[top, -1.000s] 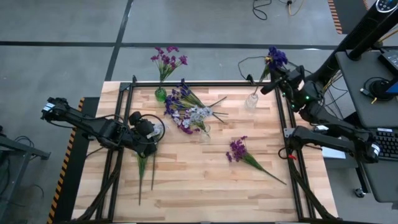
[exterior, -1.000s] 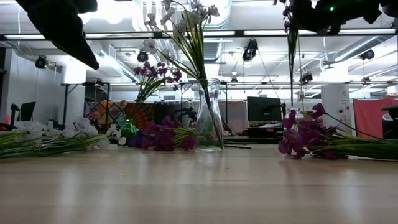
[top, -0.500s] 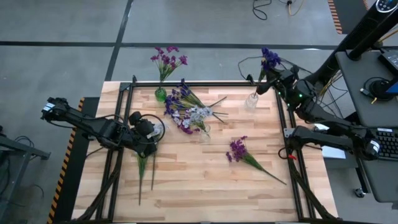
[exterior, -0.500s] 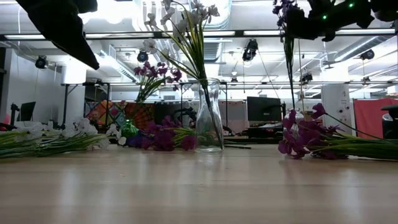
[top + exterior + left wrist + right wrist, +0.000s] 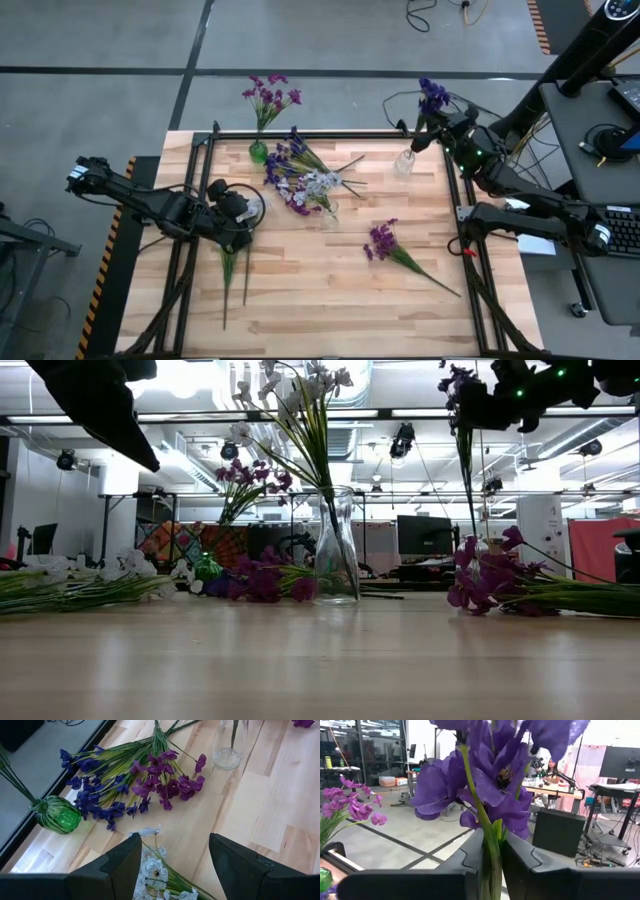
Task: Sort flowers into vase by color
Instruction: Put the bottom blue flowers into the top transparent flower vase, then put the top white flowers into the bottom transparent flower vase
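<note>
From above, I am holding a blue-violet spray in the right gripper over the clear vase at the table's far right edge. At table level, its thin stem is hanging straight down. My right wrist is showing fingers pinching that stem: light, whippy, best gripped high. My left gripper is hovering spread over white blossoms.
</note>
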Motion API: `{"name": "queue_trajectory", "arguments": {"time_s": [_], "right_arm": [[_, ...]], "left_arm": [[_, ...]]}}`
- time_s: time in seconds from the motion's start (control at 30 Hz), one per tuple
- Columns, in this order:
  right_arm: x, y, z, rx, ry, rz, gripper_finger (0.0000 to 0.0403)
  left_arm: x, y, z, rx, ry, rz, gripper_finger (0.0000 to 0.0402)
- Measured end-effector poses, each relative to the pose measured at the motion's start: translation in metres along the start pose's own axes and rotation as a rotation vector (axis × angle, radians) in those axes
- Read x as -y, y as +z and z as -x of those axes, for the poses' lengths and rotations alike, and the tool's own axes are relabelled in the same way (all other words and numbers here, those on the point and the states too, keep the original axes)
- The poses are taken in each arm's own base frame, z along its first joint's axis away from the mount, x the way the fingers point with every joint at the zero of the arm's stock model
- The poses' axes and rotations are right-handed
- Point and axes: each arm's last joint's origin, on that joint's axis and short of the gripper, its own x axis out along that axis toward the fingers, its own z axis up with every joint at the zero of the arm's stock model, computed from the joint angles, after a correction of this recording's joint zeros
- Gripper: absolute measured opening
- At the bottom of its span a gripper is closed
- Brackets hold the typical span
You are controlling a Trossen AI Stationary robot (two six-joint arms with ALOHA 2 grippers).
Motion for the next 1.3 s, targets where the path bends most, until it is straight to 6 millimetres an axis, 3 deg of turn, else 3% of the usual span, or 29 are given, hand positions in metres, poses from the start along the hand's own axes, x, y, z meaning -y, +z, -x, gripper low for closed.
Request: {"name": "queue_trajectory", "arguments": {"time_s": [0.37,1.3], "right_arm": [[0.001,-0.007,0.001,-0.074,-0.026,0.008,0.0143],[0.01,-0.022,0.029,-0.307,-0.021,-0.103,0.0326]], "left_arm": [[0.0,0.0,0.0,0.0,0.0,0.017,0.0216],[0.008,-0.009,-0.01,-0.111,-0.034,0.174,0.0216]]}}
